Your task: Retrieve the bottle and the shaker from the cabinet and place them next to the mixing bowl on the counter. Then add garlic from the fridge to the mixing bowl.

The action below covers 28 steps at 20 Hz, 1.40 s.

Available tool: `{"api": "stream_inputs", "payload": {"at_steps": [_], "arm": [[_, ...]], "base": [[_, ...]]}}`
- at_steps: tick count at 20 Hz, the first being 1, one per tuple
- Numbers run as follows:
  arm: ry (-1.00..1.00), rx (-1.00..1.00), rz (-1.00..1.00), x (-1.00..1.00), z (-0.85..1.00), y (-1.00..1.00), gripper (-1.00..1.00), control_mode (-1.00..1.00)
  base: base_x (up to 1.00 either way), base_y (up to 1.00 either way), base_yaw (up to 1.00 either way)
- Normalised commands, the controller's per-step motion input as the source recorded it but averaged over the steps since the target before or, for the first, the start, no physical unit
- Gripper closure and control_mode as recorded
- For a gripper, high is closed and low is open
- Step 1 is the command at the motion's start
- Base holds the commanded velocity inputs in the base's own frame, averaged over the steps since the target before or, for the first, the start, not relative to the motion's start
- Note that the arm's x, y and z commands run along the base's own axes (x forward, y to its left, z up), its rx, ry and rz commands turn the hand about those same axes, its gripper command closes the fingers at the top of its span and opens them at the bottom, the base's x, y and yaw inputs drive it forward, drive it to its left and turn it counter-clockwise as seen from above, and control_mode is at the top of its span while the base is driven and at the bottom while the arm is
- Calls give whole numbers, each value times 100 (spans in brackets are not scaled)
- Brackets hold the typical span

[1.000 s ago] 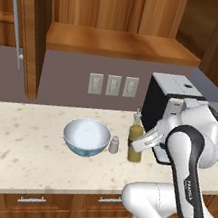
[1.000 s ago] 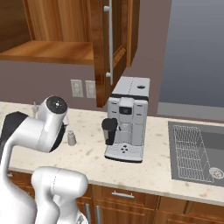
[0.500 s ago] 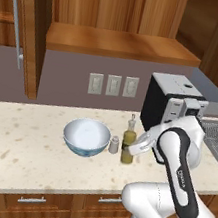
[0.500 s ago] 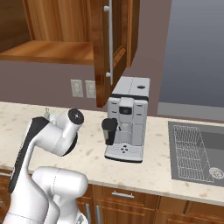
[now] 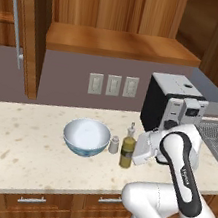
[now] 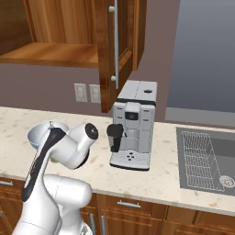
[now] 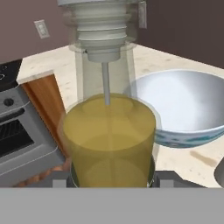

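The olive-green bottle [image 5: 127, 152] is held upright above the beige counter [image 5: 22, 151], just right of the small pale shaker [image 5: 114, 145]. Left of the shaker sits the mixing bowl [image 5: 86, 136], white inside and blue-patterned outside. My gripper [image 5: 140, 149] reaches in from the right and is shut on the bottle's body. In the hand view the bottle [image 7: 109, 140] stands between my fingers, close up, with the bowl [image 7: 188, 105] right behind it. The arm hides most of the bowl [image 6: 37, 135] in the right base view. The cabinet [image 5: 118, 41] above is open, its door [image 5: 23, 30] swung out left.
A black and silver coffee machine [image 5: 171, 109] stands on the counter right behind my arm. Beyond it to the right lies the sink [image 6: 206, 156] with a wire rack. Wooden drawers [image 5: 33, 202] run under the counter's front edge. Wall outlets [image 5: 113, 85] sit above the bowl.
My arm has swung left and lower, carrying the bottle a little left and down, and it is still held above the counter. The bowl and the shaker have not moved.
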Motion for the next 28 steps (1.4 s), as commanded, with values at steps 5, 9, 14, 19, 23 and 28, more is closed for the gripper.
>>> {"api": "stream_inputs", "payload": {"at_steps": [5, 9, 14, 19, 23, 28], "arm": [[-3, 0, 1, 18, -40, 0, 100, -100], [-9, 0, 0, 13, -15, 4, 100, -100], [-16, 0, -4, 8, -18, 18, 100, -100], [-18, 1, -3, 4, -32, 14, 100, -100], [-18, 7, 1, 0, -46, 0, 100, -100], [-10, 8, 9, 0, -45, 0, 100, -100]], "base": [[0, 0, 0], [0, 0, 0], [0, 0, 0], [0, 0, 0], [0, 0, 0], [0, 0, 0]]}}
